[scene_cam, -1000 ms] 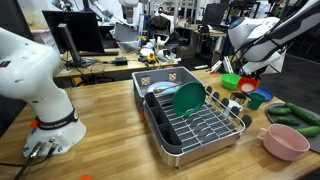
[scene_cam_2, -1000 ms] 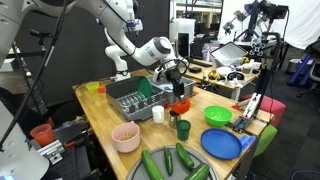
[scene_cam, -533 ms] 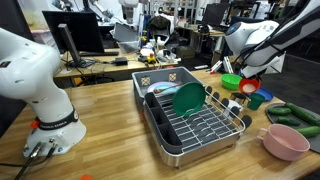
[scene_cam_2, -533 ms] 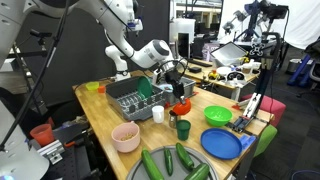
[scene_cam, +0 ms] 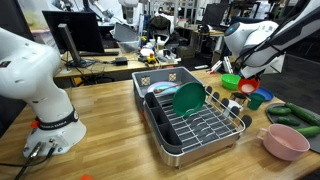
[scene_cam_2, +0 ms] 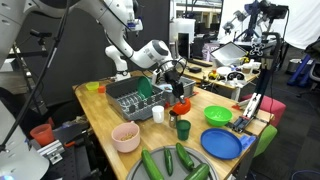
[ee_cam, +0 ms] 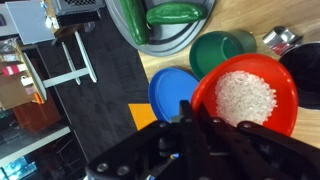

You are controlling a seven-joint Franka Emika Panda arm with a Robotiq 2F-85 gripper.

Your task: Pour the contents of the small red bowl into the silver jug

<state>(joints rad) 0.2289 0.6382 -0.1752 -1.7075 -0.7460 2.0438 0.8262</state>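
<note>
The small red bowl (ee_cam: 245, 95) holds white grains and hangs tilted above the table. My gripper (ee_cam: 197, 118) is shut on its near rim. In both exterior views the bowl (scene_cam: 248, 87) (scene_cam_2: 181, 105) is held just beyond the dish rack's end. The silver jug (ee_cam: 280, 38) shows only partly at the wrist view's top right, beyond the bowl. In an exterior view it (scene_cam_2: 172, 118) stands small under the bowl, between a white cup (scene_cam_2: 158, 114) and a dark green cup (scene_cam_2: 183, 129).
A dish rack (scene_cam: 195, 125) holds a green plate (scene_cam: 187, 98). A green bowl (scene_cam_2: 217, 116), a blue plate (scene_cam_2: 222, 143), a pink cup (scene_cam_2: 125, 136) and cucumbers (scene_cam_2: 170, 163) lie around. The table edge and floor show in the wrist view.
The arm has shifted very slightly; the red bowl stays in the gripper, tilted, with grains in it.
</note>
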